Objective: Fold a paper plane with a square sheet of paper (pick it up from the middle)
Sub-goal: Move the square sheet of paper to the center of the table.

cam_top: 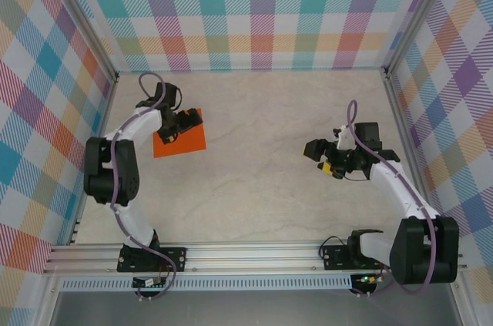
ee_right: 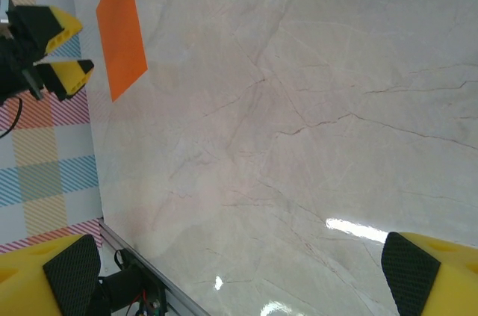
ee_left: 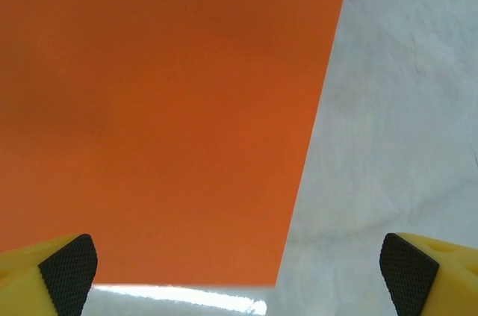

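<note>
Though the task ends in a dart, from the top external view the thin, bright orange square sheet of paper [cam_top: 187, 141] lies flat and uncreased on the pale, marble-patterned table [cam_top: 262, 102], near its left edge and towards the far-left corner. The left gripper [cam_top: 180, 123] hangs over the sheet, while the right gripper [cam_top: 313, 149] is well apart from it over the right half of the table, with nothing between its fingers. From the left wrist, the square sheet of paper [ee_left: 157, 99] fills most of the picture as one smooth orange field. Its right edge runs down to a near corner between the spread jaws of the left gripper [ee_left: 239, 271], so one dark finger pad [ee_left: 69, 270] shows against orange and the other against bare table. From the right wrist, the right gripper [ee_right: 239, 279] is splayed wide above bare table, and the sheet [ee_right: 123, 28] shows far off with the left gripper [ee_right: 63, 51] beside it, its yellow fingers apart. I judge this to be the opening step, the reach for the first pick-up, with no fold made. The next move probably calls for centring the left gripper over the sheet's middle, lowering until the pads touch, then closing gently so the thin paper buckles up between them instead of sliding on the smooth table.
</note>
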`<control>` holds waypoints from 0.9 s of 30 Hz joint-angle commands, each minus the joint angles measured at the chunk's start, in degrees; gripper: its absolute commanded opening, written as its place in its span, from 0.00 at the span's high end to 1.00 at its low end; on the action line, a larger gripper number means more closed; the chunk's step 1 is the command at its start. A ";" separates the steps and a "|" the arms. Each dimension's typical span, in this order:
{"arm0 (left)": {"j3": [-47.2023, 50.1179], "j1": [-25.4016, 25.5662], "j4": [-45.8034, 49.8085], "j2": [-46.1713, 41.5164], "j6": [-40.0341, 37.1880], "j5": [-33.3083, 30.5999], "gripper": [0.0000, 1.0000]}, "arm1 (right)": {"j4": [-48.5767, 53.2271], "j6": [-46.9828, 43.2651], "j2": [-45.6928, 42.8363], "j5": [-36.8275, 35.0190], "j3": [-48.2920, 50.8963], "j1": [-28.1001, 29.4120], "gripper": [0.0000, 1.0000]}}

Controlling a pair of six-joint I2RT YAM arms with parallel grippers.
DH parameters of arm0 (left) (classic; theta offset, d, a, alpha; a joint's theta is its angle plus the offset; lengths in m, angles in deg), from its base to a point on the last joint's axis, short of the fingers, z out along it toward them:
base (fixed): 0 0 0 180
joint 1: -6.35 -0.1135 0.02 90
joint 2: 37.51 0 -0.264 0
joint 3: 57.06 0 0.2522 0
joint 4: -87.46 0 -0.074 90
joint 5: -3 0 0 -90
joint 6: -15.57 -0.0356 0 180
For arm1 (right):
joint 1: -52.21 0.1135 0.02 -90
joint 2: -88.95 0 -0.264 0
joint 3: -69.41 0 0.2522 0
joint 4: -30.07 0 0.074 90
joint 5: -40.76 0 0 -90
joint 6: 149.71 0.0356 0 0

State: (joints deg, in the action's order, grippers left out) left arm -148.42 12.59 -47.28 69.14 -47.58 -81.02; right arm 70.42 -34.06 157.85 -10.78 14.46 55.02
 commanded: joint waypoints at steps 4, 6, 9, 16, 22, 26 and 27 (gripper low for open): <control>-5.61 0.33 2.54 8.72 2.69 -0.22 0.00 | -2.50 -3.21 7.75 3.13 -4.70 1.47 0.00; -4.82 0.28 1.21 10.01 3.70 1.25 0.00 | -3.13 -3.37 9.14 2.78 -5.13 1.46 0.00; -2.42 0.56 -0.35 10.03 4.85 2.98 0.00 | -4.31 -2.89 10.90 2.81 -5.34 1.58 0.00; 6.23 4.85 -4.92 6.13 10.36 8.42 0.00 | -5.54 0.03 11.48 0.36 -3.02 2.09 0.00; 12.23 14.93 -10.37 2.43 17.67 9.50 0.00 | -5.84 2.29 8.43 -1.80 0.36 2.58 0.00; 13.48 22.97 -12.36 0.76 22.29 6.29 0.00 | -4.71 3.16 7.04 -2.35 0.89 4.07 0.02; 13.47 24.98 -12.93 0.95 23.57 5.77 0.00 | -4.29 3.20 6.58 -2.78 0.89 4.57 0.02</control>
State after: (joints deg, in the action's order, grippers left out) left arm -137.58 32.37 -61.46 69.33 -30.57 -77.22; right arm 65.74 -31.75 166.35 -12.84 14.97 58.34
